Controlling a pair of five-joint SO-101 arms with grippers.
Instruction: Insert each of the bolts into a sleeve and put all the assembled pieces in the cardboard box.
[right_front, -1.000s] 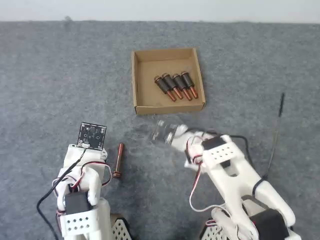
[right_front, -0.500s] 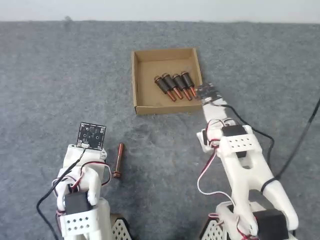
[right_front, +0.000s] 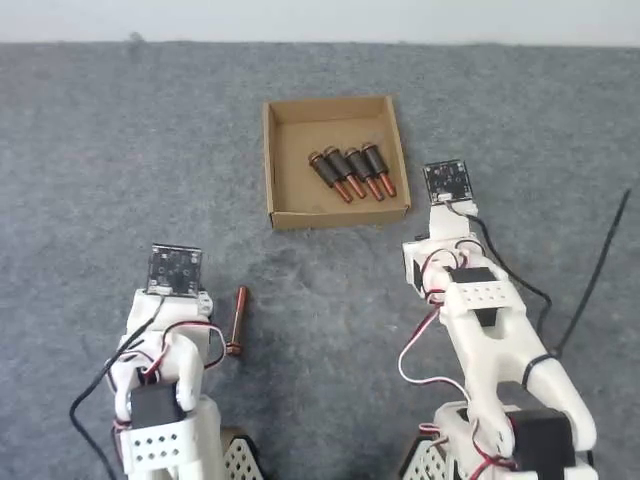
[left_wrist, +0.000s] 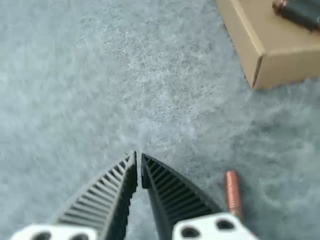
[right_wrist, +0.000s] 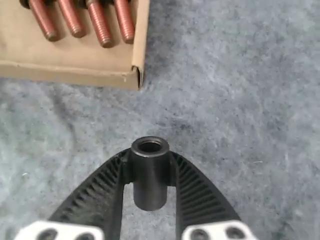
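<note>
Within the last second the right arm (right_front: 482, 310) had swung from mid-table to just beside the open brown cardboard box (right_front: 336, 217), which held four assembled pieces (right_front: 352, 172). Its right gripper (right_wrist: 150, 156) pinched a short black metal sleeve (right_wrist: 149, 182) across its wall, which looked rigid, smooth and likely slippery. The left gripper (left_wrist: 138, 161), pressed together and empty, sat near the loose copper-coloured threaded bolt (right_front: 238, 318), probably best grasped mid-shank.

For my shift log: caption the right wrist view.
Right tool grips a black sleeve near the cardboard box corner.

white printed arms (right_front: 487, 330), red and black cables (right_front: 404, 352), black ribbed jaws.
</note>
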